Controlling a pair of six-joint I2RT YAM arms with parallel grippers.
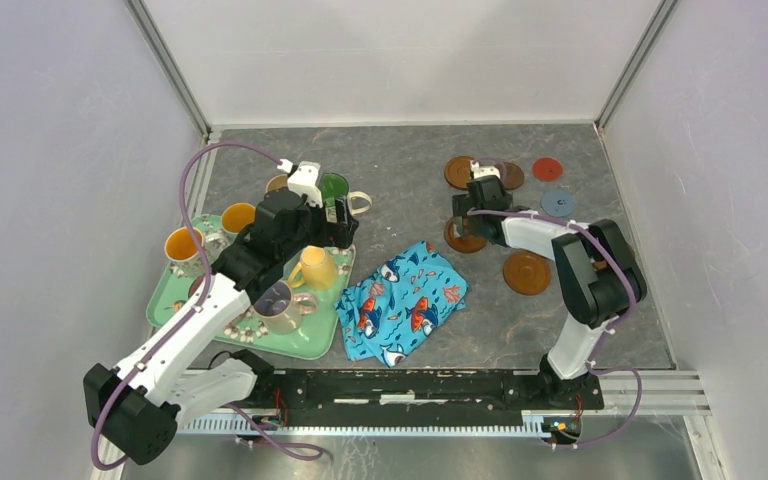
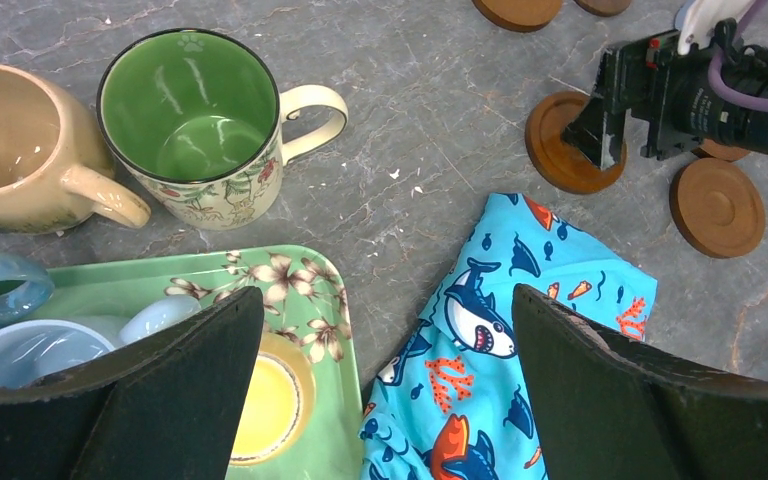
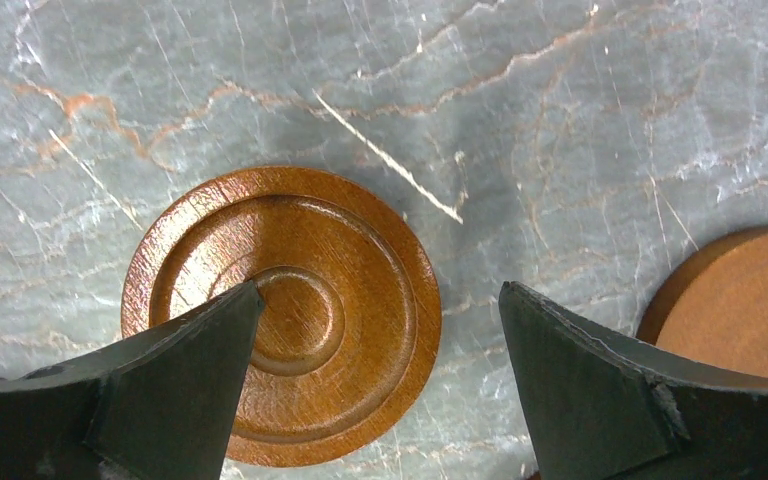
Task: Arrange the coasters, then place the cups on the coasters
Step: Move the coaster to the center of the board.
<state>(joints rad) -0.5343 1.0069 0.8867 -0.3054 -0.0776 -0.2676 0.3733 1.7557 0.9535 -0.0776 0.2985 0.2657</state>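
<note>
Bright, even, diffuse light fills all three views, and shadows stay soft and short (the darkest lies on the grey marbled stone surface (image 3: 480,120) at the upper right edge of the ringed brown wooden coaster (image 3: 350,260)). White streaks of glare sit inside the glossy green-lined floral ceramic mug (image 2: 192,110). The close coaster's grain is sharp; the overhead view is softer, with fine detail lost.

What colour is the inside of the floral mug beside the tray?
Green; the floral mug shows best in left wrist view.
</note>
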